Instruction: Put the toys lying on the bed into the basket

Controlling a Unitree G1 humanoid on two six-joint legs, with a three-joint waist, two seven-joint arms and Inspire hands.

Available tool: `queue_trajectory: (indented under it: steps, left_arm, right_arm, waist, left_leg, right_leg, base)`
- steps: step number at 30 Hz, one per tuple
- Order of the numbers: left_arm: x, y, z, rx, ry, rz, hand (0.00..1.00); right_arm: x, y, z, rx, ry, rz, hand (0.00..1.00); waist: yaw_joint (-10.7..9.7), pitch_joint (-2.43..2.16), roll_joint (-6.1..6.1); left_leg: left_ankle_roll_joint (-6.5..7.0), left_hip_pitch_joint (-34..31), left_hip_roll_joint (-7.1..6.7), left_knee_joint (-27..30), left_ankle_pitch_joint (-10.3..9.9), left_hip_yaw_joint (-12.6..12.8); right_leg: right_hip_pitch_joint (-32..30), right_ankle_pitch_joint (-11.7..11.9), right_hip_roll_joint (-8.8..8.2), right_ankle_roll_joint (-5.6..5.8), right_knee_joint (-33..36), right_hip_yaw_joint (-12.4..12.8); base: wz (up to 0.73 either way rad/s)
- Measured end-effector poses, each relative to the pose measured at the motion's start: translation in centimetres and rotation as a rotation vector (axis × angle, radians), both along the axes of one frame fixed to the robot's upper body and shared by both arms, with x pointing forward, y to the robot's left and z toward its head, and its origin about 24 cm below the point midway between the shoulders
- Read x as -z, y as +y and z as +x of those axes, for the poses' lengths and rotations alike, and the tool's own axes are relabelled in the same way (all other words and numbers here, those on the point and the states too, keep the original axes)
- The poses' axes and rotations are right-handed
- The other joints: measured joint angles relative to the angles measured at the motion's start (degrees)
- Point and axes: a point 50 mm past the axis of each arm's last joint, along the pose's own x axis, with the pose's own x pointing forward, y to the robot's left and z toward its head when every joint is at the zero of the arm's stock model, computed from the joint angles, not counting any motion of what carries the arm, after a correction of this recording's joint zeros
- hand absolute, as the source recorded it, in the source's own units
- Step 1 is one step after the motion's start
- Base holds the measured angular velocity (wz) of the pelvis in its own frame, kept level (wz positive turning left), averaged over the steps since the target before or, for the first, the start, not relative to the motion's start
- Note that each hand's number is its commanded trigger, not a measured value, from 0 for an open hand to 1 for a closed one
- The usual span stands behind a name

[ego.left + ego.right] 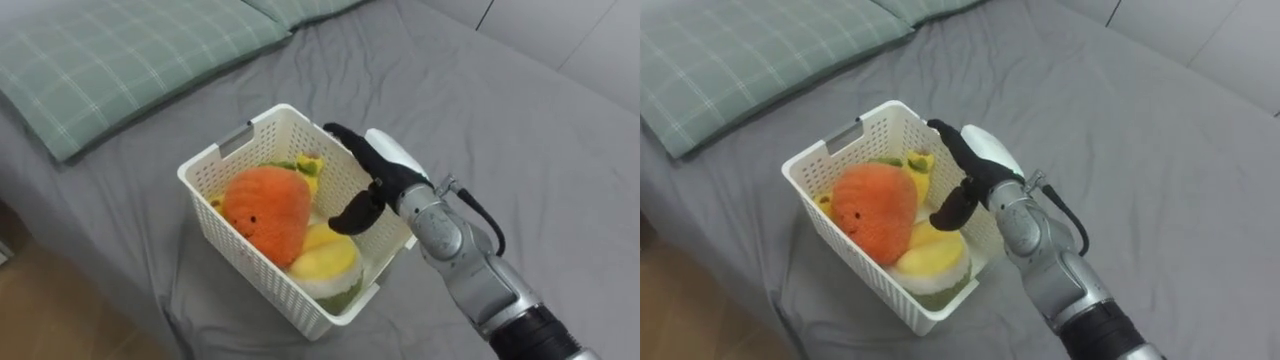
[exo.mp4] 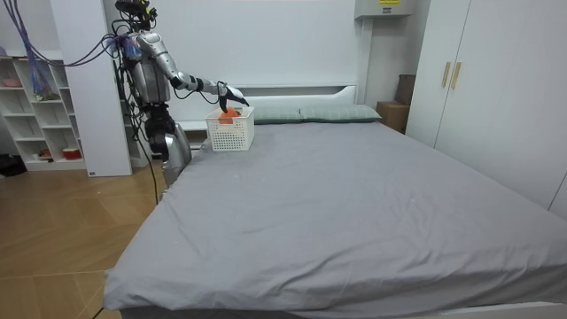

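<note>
The robot's right hand [image 1: 383,185] hovers over the white basket [image 1: 250,272] on the bed [image 1: 520,130], fingers loosely spread, holding nothing. An orange plush [image 1: 268,210] and a yellow toy [image 1: 325,262] lie inside the basket, so collecting appears nearly finished.

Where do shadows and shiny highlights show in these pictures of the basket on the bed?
Left eye view: soft, even light; the basket throws just a faint shadow on the bed at its near side, and the metal forearm behind the right hand carries pale highlights. Right eye view: the same. Room view: evenly lit, with no hard shadows or glare on the bed.
</note>
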Motion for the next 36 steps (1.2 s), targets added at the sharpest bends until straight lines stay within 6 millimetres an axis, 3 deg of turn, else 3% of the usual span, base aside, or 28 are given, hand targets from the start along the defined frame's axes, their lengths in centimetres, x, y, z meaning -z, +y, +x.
queue_trajectory:
  steps: [8, 11, 16, 20, 27, 34, 36]
  left_arm:
    - [0.0, 0.1, -0.5, -0.009, 0.016, 0.007, 0.0]
    - [0.1, -0.1, -0.2, -0.007, 0.011, -0.006, 0.0]
    - [0.1, -0.2, -0.2, -0.005, 0.009, -0.014, 0.0]
    - [0.3, -0.3, -0.6, -0.01, 0.022, -0.016, 0.0]
    - [0.2, -0.2, -0.9, -0.039, -0.003, -0.006, 0.0]
    - [0.0, 0.0, -0.2, -0.048, -0.059, 0.015, 0.0]
    - [0.1, 0.1, -1.1, -0.071, -0.032, 0.014, 0.0]
  right_arm:
    - [-0.3, -0.9, 0.2, 0.018, -0.021, -0.007, 0.0]
    - [0.0, -1.6, 0.0, 0.035, -0.014, -0.013, 0.0]
    - [0.0, -2.5, 0.0, 0.062, -0.018, -0.018, 0.0]
    - [-0.4, -4.4, -0.4, 0.147, -0.042, 0.044, 0.0]
    - [-3.7, -9.8, -2.0, 0.38, -0.257, 0.213, 0.0]
    - [-4.1, -14.7, -4.4, 0.628, -0.353, 0.332, 0.0]
    - [-4.6, -15.8, -4.7, 0.685, -0.388, 0.387, 0.0]
  waist:
    - [-1.55, -0.02, 0.82]
    - [-1.86, -0.48, 1.79]
    - [-5.09, -1.02, 3.21]
    - [-6.93, -1.03, 3.62]
    - [-13.46, -1.1, 4.31]
    - [-20.44, -1.6, 5.56]
    - [-22.27, -1.58, 5.47]
  left_leg:
    - [0.03, 0.02, 0.01, -0.01, -0.02, 0.21]
    - [0.07, 0.09, 0.06, -0.08, -0.02, 0.83]
    - [0.21, 0.5, 0.25, -0.27, 0.08, 2.02]
    - [0.3, 2.1, 0.68, -1.45, 0.14, 4.23]
    - [0.44, 4.19, 1.45, -2.96, -0.03, 8.25]
    - [0.32, 5.85, 2.35, -4.32, -0.81, 13.16]
    - [0.16, 6.12, 2.6, -4.32, -1.01, 14.0]
  right_leg:
    - [-0.16, 0.01, 0.0, 0.02, -0.03, 0.87]
    - [-0.46, 0.01, -0.16, 0.02, 0.02, 1.89]
    - [-0.6, 0.01, -0.11, 0.03, 0.16, 3.29]
    - [-0.49, 0.04, 0.2, 0.07, 0.18, 5.58]
    - [-1.02, 0.18, 0.69, 0.11, 0.3, 10.2]
    - [-2.21, 0.27, 1.54, 0.01, 0.91, 14.69]
    - [-2.4, 0.27, 1.84, -0.01, 1.18, 16.04]
  base:
    - [-0.01]
    - [-0.09]
    - [-0.1]
    - [-0.26]
    - [-0.29]
    - [-0.37]
    - [-0.31]
